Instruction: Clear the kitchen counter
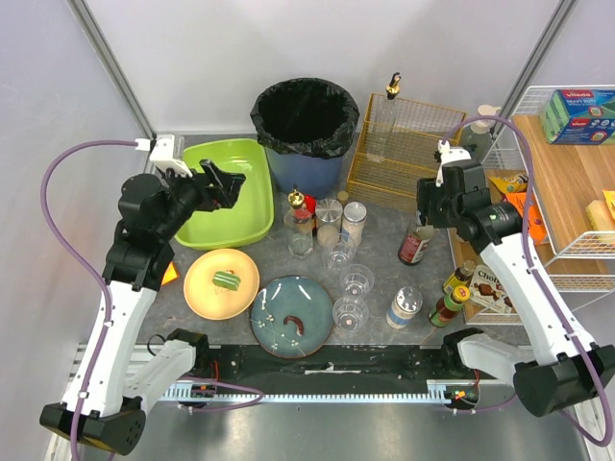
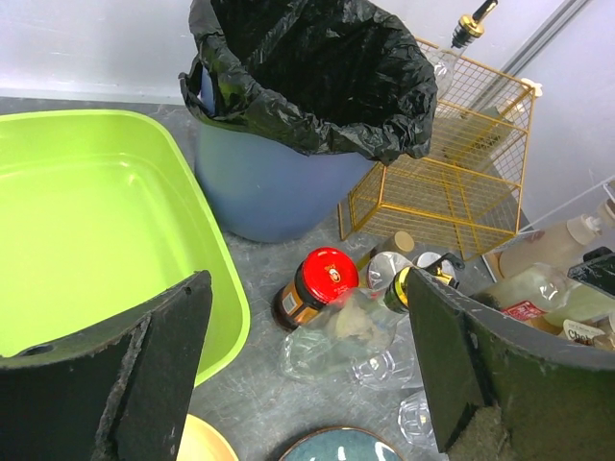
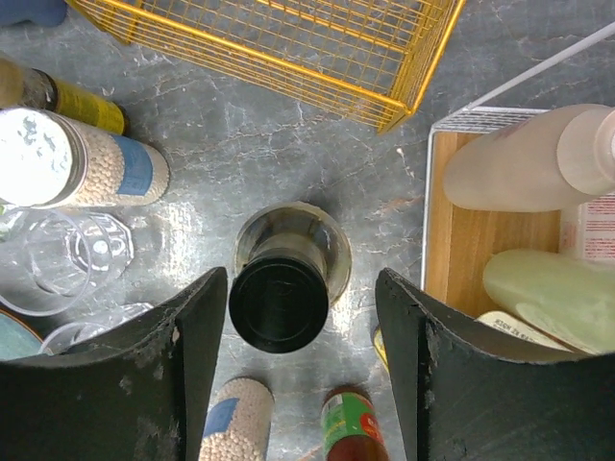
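**Desk** [image 1: 382,252]: one grey stone-look top, running from the arm bases to the far wall.
**Far row:** one green tub [image 1: 226,206] at left, one bin [image 1: 306,120] with a black liner, and one yellow wire basket [image 1: 404,144]. One pourer bottle [image 1: 392,96] stands at the basket; inside or behind it is unclear.
**Plates, near:** two. The yellow plate [image 1: 202,293] carries a green item. The blue plate [image 1: 269,303] carries scraps.
**Glasses** [image 1: 356,280]: at least four, clear and overlapping at centre, so the count is uncertain.
**Bead jars** [image 1: 405,307]: two.
**Sauce bottles** [image 1: 447,307]: two, near right, beside the right arm.
**Rack** [image 1: 562,182]: one, at right. It is cut off by the frame, and its lower shelf is partly hidden by the arm.
**Left claw** [image 1: 229,179]: released and empty, above the tub.
**Right claw** [image 3: 303,288]: released, with a finger on either side of a black-capped bottle [image 3: 279,303]; a gap shows on one side.
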{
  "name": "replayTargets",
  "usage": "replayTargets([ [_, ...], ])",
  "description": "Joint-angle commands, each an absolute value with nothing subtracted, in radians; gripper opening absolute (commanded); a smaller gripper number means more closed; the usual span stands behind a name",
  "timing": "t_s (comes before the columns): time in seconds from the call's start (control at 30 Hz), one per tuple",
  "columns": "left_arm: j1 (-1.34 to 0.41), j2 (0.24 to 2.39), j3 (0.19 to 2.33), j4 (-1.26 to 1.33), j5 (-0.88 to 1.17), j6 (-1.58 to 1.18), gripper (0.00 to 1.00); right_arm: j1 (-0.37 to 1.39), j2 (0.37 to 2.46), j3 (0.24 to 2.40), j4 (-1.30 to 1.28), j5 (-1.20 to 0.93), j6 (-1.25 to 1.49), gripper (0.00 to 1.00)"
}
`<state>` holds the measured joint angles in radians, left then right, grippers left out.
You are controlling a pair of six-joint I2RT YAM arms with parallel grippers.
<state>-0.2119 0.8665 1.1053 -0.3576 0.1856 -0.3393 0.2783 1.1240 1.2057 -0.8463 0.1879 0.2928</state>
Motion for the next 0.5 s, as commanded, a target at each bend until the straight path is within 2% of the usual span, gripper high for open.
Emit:
replayTargets([
  [0.0,-0.216,0.848,1.106,-0.353,0.173,-0.373,0.87,0.278,1.072,1.149,-0.721,0.164,0.313,0.68],
  [0.37,-0.216,0.815,1.101,-0.351,0.163,-0.373,0.87,0.278,1.048,1.069,-0.585,0.137,0.287,0.61],
  [0.47,-0.216,0.813,1.098,-0.357,0.163,-0.374,0.87,0.279,1.045,1.057,-0.577,0.129,0.279,0.46],
])
